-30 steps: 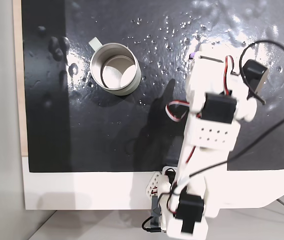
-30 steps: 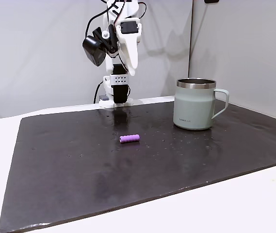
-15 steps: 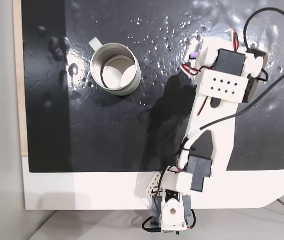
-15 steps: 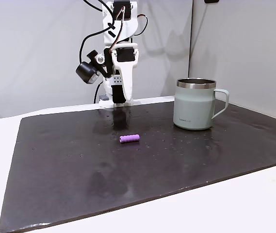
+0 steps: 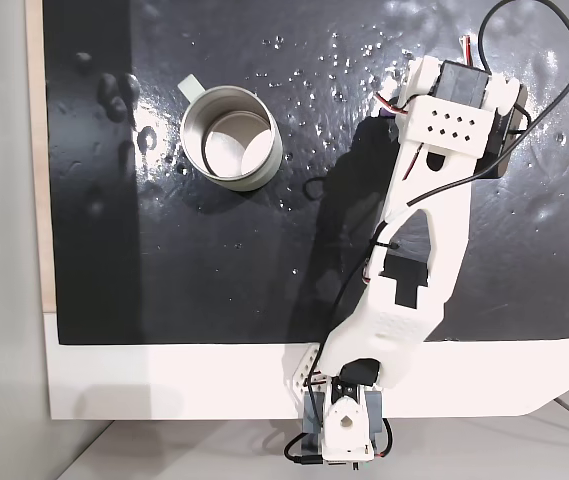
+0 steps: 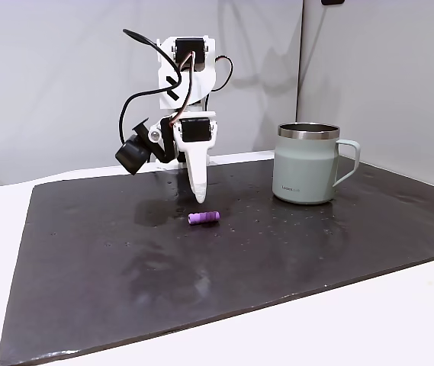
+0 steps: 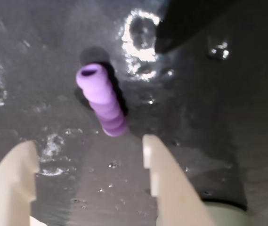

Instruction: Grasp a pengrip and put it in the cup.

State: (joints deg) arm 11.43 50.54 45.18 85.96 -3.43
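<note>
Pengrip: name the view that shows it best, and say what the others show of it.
The wrist view: the pengrip looms large, ribs and open end clear. A fixed view shows it small on the mat; from above, a purple sliver beside the arm.

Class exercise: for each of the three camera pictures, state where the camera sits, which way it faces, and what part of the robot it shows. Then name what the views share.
A fixed view: above, facing straight down on the mat; shows the arm and cup.
Another fixed view: low at the table's front, facing the arm's base; shows arm, claw, pengrip.
Wrist view: on the claw, facing down; shows both open fingers before the pengrip.
Shared: both fixed views show the cup and arm.
</note>
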